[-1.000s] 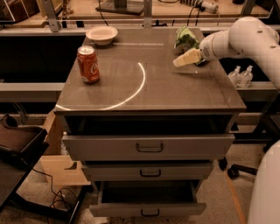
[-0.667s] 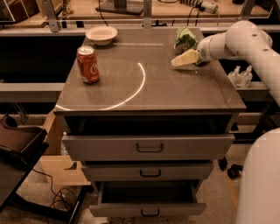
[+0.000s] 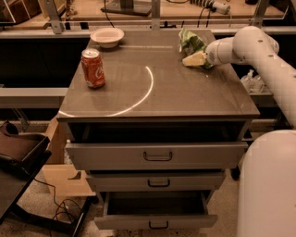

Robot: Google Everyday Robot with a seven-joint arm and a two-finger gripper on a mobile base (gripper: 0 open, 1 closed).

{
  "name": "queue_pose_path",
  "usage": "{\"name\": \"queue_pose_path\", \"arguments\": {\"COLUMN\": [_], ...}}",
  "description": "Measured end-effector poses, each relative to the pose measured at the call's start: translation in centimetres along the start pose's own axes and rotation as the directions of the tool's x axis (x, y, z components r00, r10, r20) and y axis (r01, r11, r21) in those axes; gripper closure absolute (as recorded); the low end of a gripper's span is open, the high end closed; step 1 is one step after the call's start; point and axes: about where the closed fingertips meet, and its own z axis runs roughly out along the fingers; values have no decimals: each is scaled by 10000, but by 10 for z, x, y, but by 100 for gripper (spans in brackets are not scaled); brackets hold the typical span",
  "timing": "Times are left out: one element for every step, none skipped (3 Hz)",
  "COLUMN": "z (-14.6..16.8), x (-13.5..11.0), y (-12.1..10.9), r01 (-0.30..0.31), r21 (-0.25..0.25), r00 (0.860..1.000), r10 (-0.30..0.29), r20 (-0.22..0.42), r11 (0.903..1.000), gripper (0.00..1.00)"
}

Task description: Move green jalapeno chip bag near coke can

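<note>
Wrinkles on glossy green chip bag [image 3: 190,40], end effector [image 3: 195,59] beside it

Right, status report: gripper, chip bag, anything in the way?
Gripper far right, at green jalapeno chip bag. Coke can upright, left side. White bowl behind can, off the path.

This looks like a robotics lab or workshop. A grey drawer cabinet [image 3: 157,157] stands before a wooden bench [image 3: 83,9] carrying cables [image 3: 201,14] and a power strip [image 3: 217,6], and cords [image 3: 60,210] trail across the speckled floor [image 3: 37,199]. The gripper [image 3: 194,59] hangs over the cabinet top's far right corner.
</note>
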Motion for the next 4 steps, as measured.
{"name": "queue_pose_path", "arguments": {"z": [1,1,1,1], "x": [0,-1,-1,-2], "y": [0,-1,0,1], "r01": [-34,-35,-36,0], "r21": [14,13,10,0], "r00": [10000,10000,10000,10000], "r10": [34,35,36,0], "r20": [2,2,0,-22], "r11": [10000,10000,10000,10000], "gripper": [63,88,100,100]}}
